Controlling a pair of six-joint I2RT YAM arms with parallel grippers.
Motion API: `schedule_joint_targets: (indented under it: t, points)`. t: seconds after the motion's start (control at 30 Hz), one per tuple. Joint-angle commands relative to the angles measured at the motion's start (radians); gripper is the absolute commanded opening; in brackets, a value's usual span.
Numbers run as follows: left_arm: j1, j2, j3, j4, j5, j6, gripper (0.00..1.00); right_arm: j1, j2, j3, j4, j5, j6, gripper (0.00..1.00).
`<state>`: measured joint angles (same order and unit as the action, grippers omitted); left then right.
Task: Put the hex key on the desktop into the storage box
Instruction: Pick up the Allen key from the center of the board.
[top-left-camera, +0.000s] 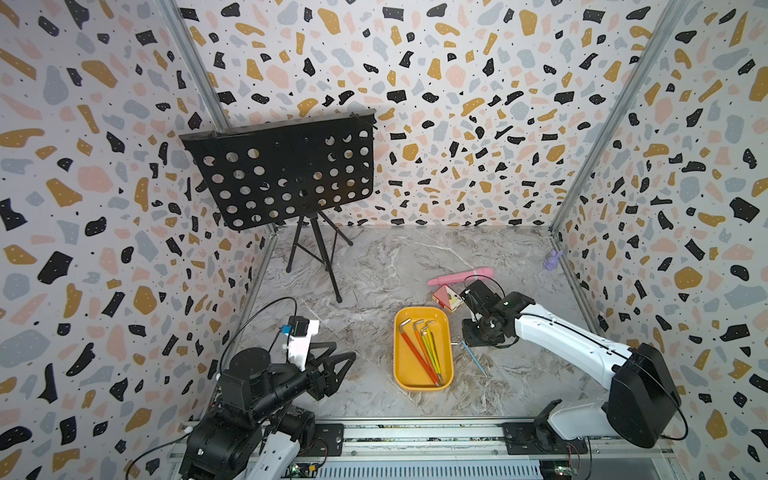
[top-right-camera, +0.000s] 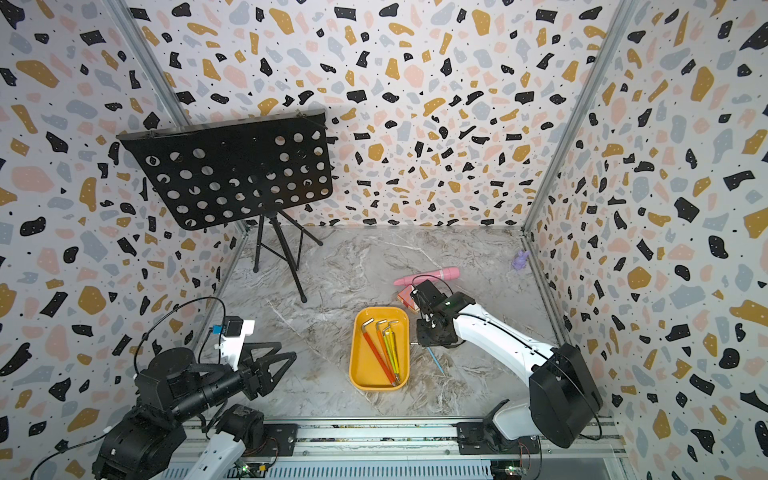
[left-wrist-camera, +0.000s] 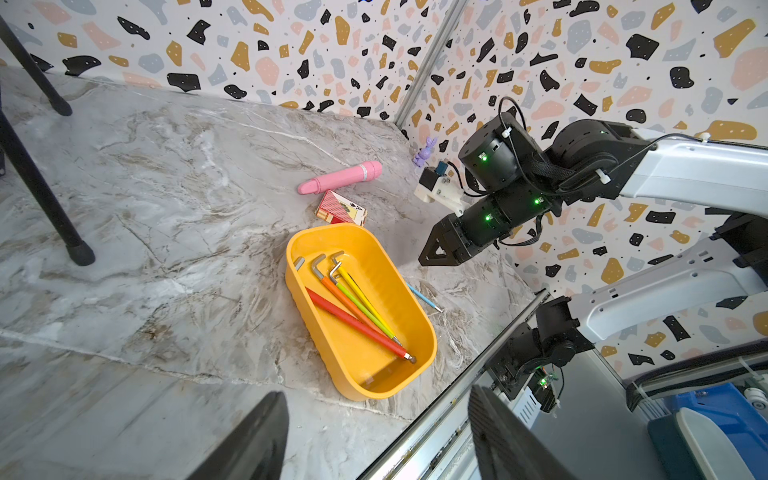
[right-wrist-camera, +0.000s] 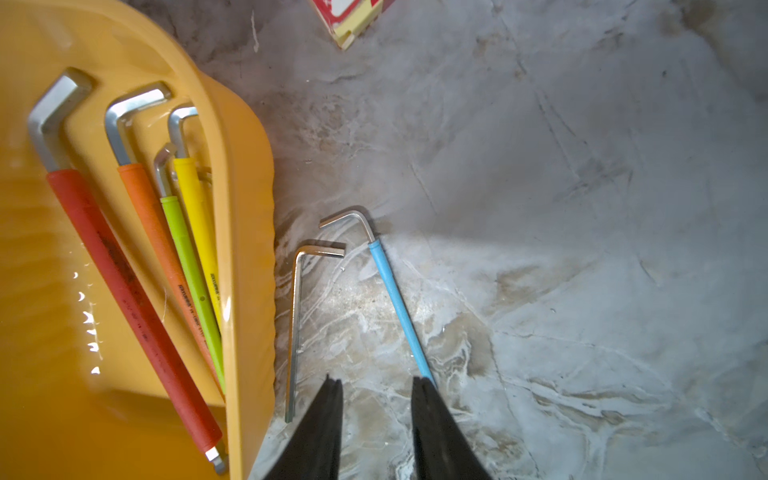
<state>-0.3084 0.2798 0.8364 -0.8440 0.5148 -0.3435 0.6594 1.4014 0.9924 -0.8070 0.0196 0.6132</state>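
Two hex keys lay on the grey-and-white marble-patterned desktop (top-left-camera: 374, 270), not yet boxed. A bare steel L-shaped hex key (right-wrist-camera: 296, 324) ran along the outside of the shallow yellow-orange plastic storage box (right-wrist-camera: 249, 257), just beside its long wall on the right arm's side. A thinner blue-sleeved hex key (right-wrist-camera: 399, 307) angled away from it, and their bent ends were close together.

The right gripper (right-wrist-camera: 376, 382) hung low over the pair, its claw released and empty. One fingertip was near the steel key's straight end and the other over the blue key's shaft. It looked like a line-up for a pinch, with the box wall leaving little room on the steel key's side.

Inside the box, a red-sleeved key (right-wrist-camera: 133, 299), an orange-sleeved key (right-wrist-camera: 153, 224), a green-sleeved key (right-wrist-camera: 187, 266) and a yellow-sleeved key (right-wrist-camera: 199, 216) lay side by side, suggesting the job was well along. The box sat toward the desktop's front edge, an easy reach for the working arm.

The left gripper (left-wrist-camera: 376, 403), claw likewise released and holding nothing, waited near the front left corner, apparently keeping clear.

Behind the box sat a small pink-and-cream rectangular carton (top-left-camera: 446, 297) and a pink plastic cylinder (top-left-camera: 461, 275). A purple rabbit figurine (top-left-camera: 552, 260) stood near the back right corner, and a black perforated music stand (top-left-camera: 282, 174) at the back left.
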Motion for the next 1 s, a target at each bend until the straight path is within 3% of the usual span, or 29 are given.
schedule_joint_targets:
  t: [0.0,0.4,0.97]
  points:
    - [0.005,0.001,-0.007,0.049,0.010,0.013,0.72,-0.012,0.010,-0.017,-0.014,-0.024,-0.030,0.35]
    - [0.008,0.000,-0.007,0.049,0.009,0.014,0.72,-0.025,0.123,-0.084,0.092,-0.097,-0.058,0.35]
    - [0.012,-0.001,-0.008,0.051,0.013,0.013,0.73,-0.026,0.231,-0.064,0.094,-0.021,-0.079,0.34]
